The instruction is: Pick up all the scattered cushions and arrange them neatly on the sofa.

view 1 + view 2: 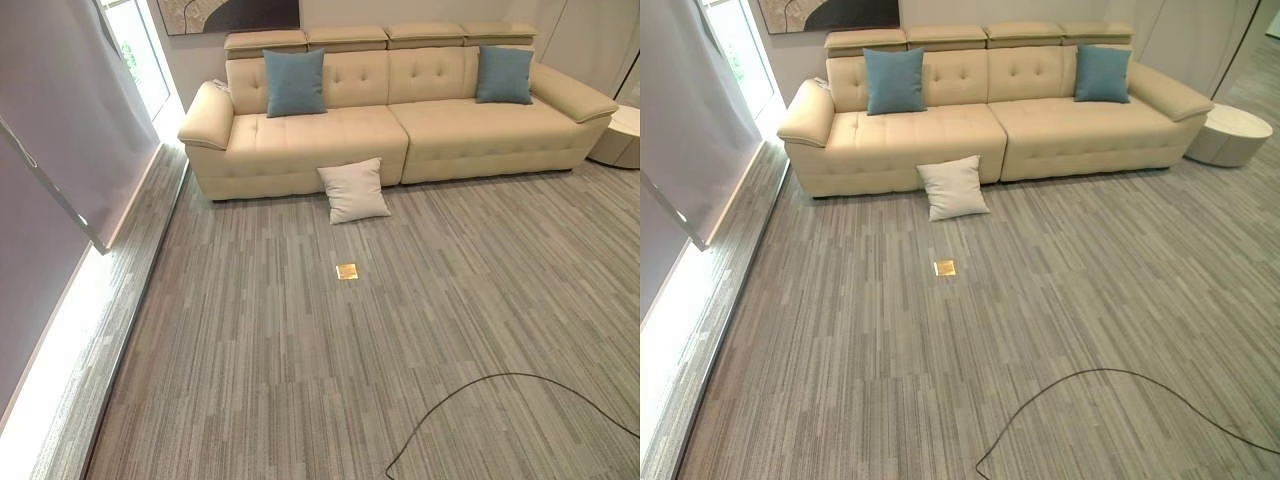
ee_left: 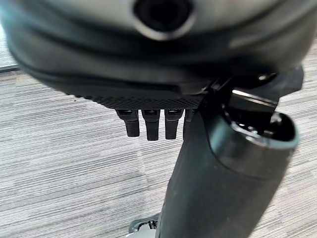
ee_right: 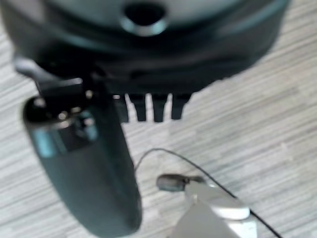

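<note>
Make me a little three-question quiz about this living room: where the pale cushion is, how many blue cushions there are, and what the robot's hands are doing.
1. Where does the beige cushion lie?
A. On the sofa seat
B. On the floor against the sofa front
C. On the round side table

2. How many blue cushions stand on the sofa?
A. One
B. Two
C. Four

3. What state are the left hand and right hand in?
A. Both open, holding nothing
B. Left hand shut on a cushion
C. Both shut on one cushion

Answers:
1 B, it leans on the carpet at the sofa's base.
2 B, the left blue cushion and right blue cushion lean on the backrest.
3 A, each wrist view shows straight fingers over bare floor.
</note>
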Controlling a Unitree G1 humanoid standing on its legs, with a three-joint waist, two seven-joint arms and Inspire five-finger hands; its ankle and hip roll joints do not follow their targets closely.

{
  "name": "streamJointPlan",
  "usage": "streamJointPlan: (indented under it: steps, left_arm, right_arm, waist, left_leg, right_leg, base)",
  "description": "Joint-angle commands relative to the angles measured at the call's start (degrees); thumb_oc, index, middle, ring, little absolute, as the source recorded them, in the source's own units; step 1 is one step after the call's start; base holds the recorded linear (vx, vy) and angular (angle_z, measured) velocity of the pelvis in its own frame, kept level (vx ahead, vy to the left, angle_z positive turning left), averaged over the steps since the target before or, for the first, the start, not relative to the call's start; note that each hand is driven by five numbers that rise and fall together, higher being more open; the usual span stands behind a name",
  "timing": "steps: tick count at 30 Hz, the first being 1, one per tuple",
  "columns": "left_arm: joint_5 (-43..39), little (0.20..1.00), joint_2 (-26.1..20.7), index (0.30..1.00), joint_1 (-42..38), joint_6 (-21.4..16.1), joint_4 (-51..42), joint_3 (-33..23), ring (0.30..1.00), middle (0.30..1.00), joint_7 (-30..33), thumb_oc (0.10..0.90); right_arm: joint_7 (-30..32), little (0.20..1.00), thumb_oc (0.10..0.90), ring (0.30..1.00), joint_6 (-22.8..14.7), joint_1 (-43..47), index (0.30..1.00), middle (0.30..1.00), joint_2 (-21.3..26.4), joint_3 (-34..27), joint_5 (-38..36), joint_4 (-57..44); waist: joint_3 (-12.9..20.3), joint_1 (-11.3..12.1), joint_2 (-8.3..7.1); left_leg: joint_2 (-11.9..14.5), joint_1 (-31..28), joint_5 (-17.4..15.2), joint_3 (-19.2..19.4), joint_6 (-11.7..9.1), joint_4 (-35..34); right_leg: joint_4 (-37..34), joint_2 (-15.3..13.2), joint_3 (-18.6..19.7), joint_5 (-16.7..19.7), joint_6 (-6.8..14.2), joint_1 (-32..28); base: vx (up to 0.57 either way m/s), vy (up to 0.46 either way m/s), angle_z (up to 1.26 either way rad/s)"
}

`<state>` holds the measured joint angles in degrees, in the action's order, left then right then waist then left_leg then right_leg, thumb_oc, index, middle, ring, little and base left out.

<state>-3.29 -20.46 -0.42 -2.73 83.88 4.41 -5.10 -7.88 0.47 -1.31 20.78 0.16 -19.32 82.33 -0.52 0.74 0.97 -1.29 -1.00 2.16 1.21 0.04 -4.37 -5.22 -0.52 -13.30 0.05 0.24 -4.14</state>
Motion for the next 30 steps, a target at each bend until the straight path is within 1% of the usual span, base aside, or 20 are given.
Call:
streamJointPlan:
  steps: [1, 2, 3, 4, 5, 7, 9, 11, 12, 14, 15, 16, 20, 22, 23, 25, 26, 27, 28, 30]
  left_arm:
    - [-0.37, 0.900, -0.48, 0.900, -1.99, -0.96, 2.23, 0.98, 0.900, 0.900, 2.24, 0.800]
    - [0.69, 0.900, 1.33, 0.900, -3.01, -1.36, 1.22, 3.80, 0.900, 0.900, 2.70, 0.800]
    - [1.07, 0.900, 2.22, 0.900, -3.48, -1.53, 0.53, 4.94, 0.900, 0.900, 2.96, 0.800]
    - [2.64, 0.900, 4.49, 0.900, -4.84, -1.85, -0.99, 8.71, 0.900, 0.900, 3.69, 0.800]
    - [2.64, 0.900, 4.50, 0.900, -4.85, -1.85, -0.98, 8.71, 0.900, 0.900, 3.69, 0.800]
    - [3.54, 0.900, 6.45, 0.900, -6.67, -1.84, -2.36, 12.07, 0.900, 0.900, 3.68, 0.800]
    - [7.44, 0.900, 8.36, 0.900, -7.62, -2.52, -3.97, 17.10, 0.900, 0.900, 3.36, 0.800]
    - [8.28, 0.900, 10.06, 0.900, -8.61, -2.72, -5.87, 19.64, 0.900, 0.900, 3.36, 0.800]
    - [7.39, 0.900, 10.71, 0.900, -8.83, -2.74, -6.41, 19.52, 0.900, 0.900, 3.57, 0.800]
    - [4.50, 0.900, 12.15, 0.900, -8.57, -2.33, -6.76, 18.77, 0.900, 0.900, 3.70, 0.800]
    - [4.36, 0.900, 12.58, 0.900, -8.32, -2.26, -6.86, 18.70, 0.900, 0.900, 3.81, 0.800]
    - [7.18, 0.900, 12.81, 0.900, -9.34, -2.28, -7.48, 21.77, 0.900, 0.900, 3.31, 0.800]
    - [9.59, 0.900, 12.45, 0.900, -9.53, -2.82, -7.96, 23.58, 0.900, 0.900, 3.13, 0.800]
    - [10.22, 0.900, 12.19, 0.900, -10.42, -3.54, -8.88, 24.06, 0.900, 0.900, 3.29, 0.800]
    - [9.72, 0.900, 12.46, 0.900, -10.64, -3.69, -8.74, 24.13, 0.900, 0.900, 3.05, 0.800]
    - [9.72, 0.900, 12.47, 0.900, -10.66, -3.69, -8.74, 24.14, 0.900, 0.900, 3.05, 0.800]
    - [7.96, 0.900, 12.66, 0.900, -10.94, -3.37, -10.08, 24.16, 0.900, 0.900, 3.42, 0.800]
    - [7.96, 0.900, 12.67, 0.900, -10.94, -3.37, -10.08, 24.15, 0.900, 0.900, 3.42, 0.800]
    - [7.06, 0.900, 12.60, 0.900, -10.95, -3.52, -10.49, 24.23, 0.900, 0.900, 3.51, 0.800]
    - [5.64, 0.900, 11.85, 0.900, -10.52, -4.22, -11.06, 23.27, 0.900, 0.900, 3.93, 0.800]
  right_arm:
    - [0.66, 0.900, 0.800, 0.900, -0.82, 0.44, 0.900, 0.900, 0.51, 3.29, 1.45, -0.73]
    - [1.01, 0.900, 0.800, 0.900, -0.98, 1.26, 0.900, 0.900, -1.13, 6.39, 3.88, -2.60]
    - [1.29, 0.900, 0.800, 0.900, -1.10, 1.60, 0.900, 0.900, -1.68, 7.07, 4.25, -3.18]
    - [1.81, 0.900, 0.800, 0.900, -1.41, 2.73, 0.900, 0.900, -2.82, 10.02, 6.50, -5.32]
    - [1.81, 0.900, 0.800, 0.900, -1.40, 2.74, 0.900, 0.900, -2.81, 10.01, 6.51, -5.33]
    - [2.34, 0.900, 0.800, 0.900, -1.44, 4.31, 0.900, 0.900, -2.93, 10.89, 6.61, -6.75]
    - [2.57, 0.900, 0.800, 0.900, -1.57, 4.87, 0.900, 0.900, -2.94, 11.57, 7.31, -7.46]
    - [2.74, 0.900, 0.800, 0.900, -1.45, 5.84, 0.900, 0.900, -3.18, 12.72, 8.16, -8.25]
    - [3.10, 0.900, 0.800, 0.900, -1.44, 6.37, 0.900, 0.900, -3.21, 12.67, 8.14, -8.38]
    - [3.35, 0.900, 0.800, 0.900, -1.16, 6.73, 0.900, 0.900, -3.28, 12.90, 8.48, -8.28]
    - [3.24, 0.900, 0.800, 0.900, -1.02, 6.74, 0.900, 0.900, -3.29, 12.86, 8.74, -8.55]
    - [2.63, 0.900, 0.800, 0.900, -0.90, 7.49, 0.900, 0.900, -2.57, 12.88, 8.90, -9.24]
    - [2.12, 0.900, 0.800, 0.900, -1.02, 6.88, 0.900, 0.900, -2.52, 12.61, 8.44, -8.71]
    - [1.33, 0.900, 0.800, 0.900, -1.29, 5.30, 0.900, 0.900, -2.56, 12.59, 7.46, -6.73]
    - [0.65, 0.900, 0.800, 0.900, -1.07, 4.73, 0.900, 0.900, -2.30, 12.05, 6.84, -4.94]
    - [0.64, 0.900, 0.800, 0.900, -1.10, 4.75, 0.900, 0.900, -2.29, 12.04, 6.83, -4.90]
    - [0.39, 0.900, 0.800, 0.900, -0.80, 4.30, 0.900, 0.900, -1.02, 13.36, 8.94, -3.58]
    - [0.39, 0.900, 0.800, 0.900, -0.80, 4.30, 0.900, 0.900, -1.02, 13.36, 8.94, -3.58]
    - [0.79, 0.900, 0.800, 0.900, -0.59, 4.99, 0.900, 0.900, -0.54, 13.49, 9.48, -2.94]
    - [1.25, 0.900, 0.800, 0.900, -0.52, 5.96, 0.900, 0.900, 0.46, 12.06, 7.67, -2.62]
  waist:
    - [0.60, -0.31, -0.02]
    - [-0.25, -0.77, 0.23]
    - [-0.64, -1.01, 0.39]
    - [-1.59, -1.76, 0.77]
    - [-1.61, -1.74, 0.77]
    - [-2.23, -2.94, 1.35]
    - [-2.81, -4.02, 1.79]
    - [-4.04, -4.80, 2.31]
    - [-4.57, -4.58, 2.55]
    - [-5.74, -4.17, 2.82]
    - [-6.31, -3.98, 2.89]
    - [-7.33, -4.33, 3.24]
    - [-7.25, -5.24, 3.11]
    - [-7.81, -6.15, 3.31]
    - [-8.06, -6.29, 3.11]
    - [-8.09, -6.33, 3.18]
    - [-11.16, -3.54, 1.53]
    - [-11.14, -3.58, 1.56]
    - [-12.03, -2.16, 0.89]
    - [-12.20, 0.88, -0.95]
  left_leg:
    - [3.13, 2.97, 1.38, 1.19, -4.21, -0.63]
    - [3.17, 2.39, 0.91, 1.53, -4.04, -0.63]
    - [3.13, 2.25, 0.78, 1.67, -3.99, -0.63]
    - [3.08, 2.24, 0.47, 2.29, -3.92, -0.63]
    - [3.08, 2.23, 0.46, 2.32, -3.92, -0.63]
    - [3.14, 2.37, 0.18, 3.82, -3.88, -0.63]
    - [3.11, 2.58, -0.23, 4.87, -3.66, -0.63]
    - [3.40, 2.69, -0.74, 6.36, -3.16, -0.63]
    - [3.70, 2.65, -0.80, 7.00, -2.98, -0.63]
    - [4.62, 2.56, -1.07, 8.75, -3.04, -0.63]
    - [5.25, 2.24, -1.17, 10.48, -3.50, -0.63]
    - [6.58, 1.90, -1.15, 14.09, -4.27, -0.63]
    - [7.30, 1.11, -1.60, 15.44, -4.45, -0.63]
    - [8.42, -0.85, -1.69, 16.13, -5.02, -0.56]
    - [10.23, -0.43, -2.90, 17.00, -5.58, 6.11]
    - [10.42, -0.17, -3.20, 16.89, -5.65, 6.65]
    - [12.70, 7.66, -0.13, 12.83, -5.79, 28.17]
    - [12.72, 7.73, -0.16, 12.78, -5.80, 28.25]
    - [10.57, 10.10, -0.81, 10.41, -5.54, 31.61]
    - [5.38, 16.43, -3.67, 8.12, -4.20, 32.05]
  right_leg:
    - [0.22, -2.88, 0.90, -1.45, 6.10, 1.49]
    - [0.22, -2.92, 1.50, -1.61, 6.01, 1.30]
    - [0.22, -2.93, 1.67, -1.63, 6.03, 1.36]
    - [0.22, -3.12, 2.26, -1.48, 6.14, 1.76]
    - [0.22, -3.11, 2.28, -1.48, 6.14, 1.76]
    - [0.22, -3.41, 3.61, -1.09, 6.34, 2.78]
    - [0.22, -3.50, 4.54, -0.72, 6.51, 3.61]
    - [0.27, -3.41, 5.30, 0.07, 6.59, 4.29]
    - [2.37, -3.44, 4.95, -0.25, 6.56, 5.15]
    - [7.43, -4.14, 1.45, -1.47, 6.66, 7.46]
    - [8.25, -5.23, -1.75, -1.55, 6.91, 8.14]
    - [7.72, -7.04, -6.46, -0.72, 7.13, 9.37]
    - [7.02, -6.14, -4.42, -0.64, 6.83, 10.03]
    - [6.19, -4.75, -3.24, -1.43, 5.94, 9.52]
    - [5.47, -4.25, -3.28, -2.38, 4.70, 8.43]
    - [5.42, -4.13, -3.35, -2.37, 4.64, 8.39]
    - [3.26, -2.91, -4.14, -4.03, 2.32, 2.54]
    - [3.25, -2.88, -4.17, -4.03, 2.31, 2.55]
    - [2.92, -2.87, -3.76, -4.62, 2.17, 1.19]
    - [2.04, -2.73, -2.28, -5.85, 2.48, -1.10]
  base:
    - [0.03, 0.016, -0.04]
    - [0.04, 0.031, -0.08]
    - [0.07, 0.051, -0.17]
    - [0.04, 0.034, -0.20]
    - [0.08, 0.008, -0.20]
    - [0.07, -0.019, -0.20]
    - [0.01, 0.005, -0.47]
    - [-0.01, -0.020, -0.58]
    - [0.01, -0.091, -0.39]
    - [0.01, -0.130, -0.47]
    - [0.03, -0.259, -0.70]
    - [0.02, -0.218, -1.02]
    - [0.14, -0.215, -0.97]
    - [0.28, -0.349, -0.32]
    - [0.22, -0.274, -0.40]
    - [0.22, -0.291, -0.14]
    - [0.28, -0.376, -0.02]
    - [0.37, -0.432, 0.07]
    - [0.19, -0.098, 0.03]
    - [0.35, -0.140, -0.16]
